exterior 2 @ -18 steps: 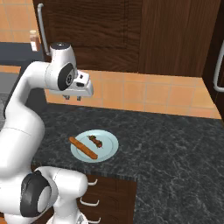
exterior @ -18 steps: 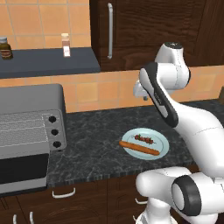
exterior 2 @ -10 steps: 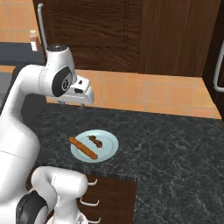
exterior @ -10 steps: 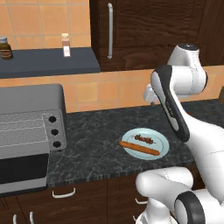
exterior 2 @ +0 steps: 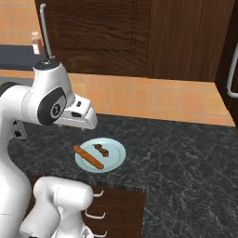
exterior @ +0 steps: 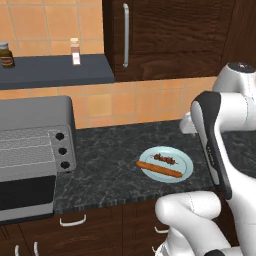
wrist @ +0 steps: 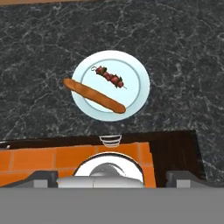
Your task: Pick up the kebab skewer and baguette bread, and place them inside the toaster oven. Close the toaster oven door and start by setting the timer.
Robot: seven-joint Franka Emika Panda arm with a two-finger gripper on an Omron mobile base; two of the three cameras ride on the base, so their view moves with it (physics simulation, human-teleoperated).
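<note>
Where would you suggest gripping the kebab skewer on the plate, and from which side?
Probably from straight above, jaws closing across the kebab skewer at its meat chunks: it lies flat on the plate, apart from the baguette bread, and its bare stick ends look too thin.

No readable text anywhere. Jar [exterior: 5, 54] and bottle [exterior: 75, 51] on the shelf [exterior: 60, 70] have labels, but too small and blurred to read. Oven [exterior: 35, 145] knobs [exterior: 62, 150] carry no legible marks or numbers.

Glossy white arm [exterior: 220, 130], dark joints
</note>
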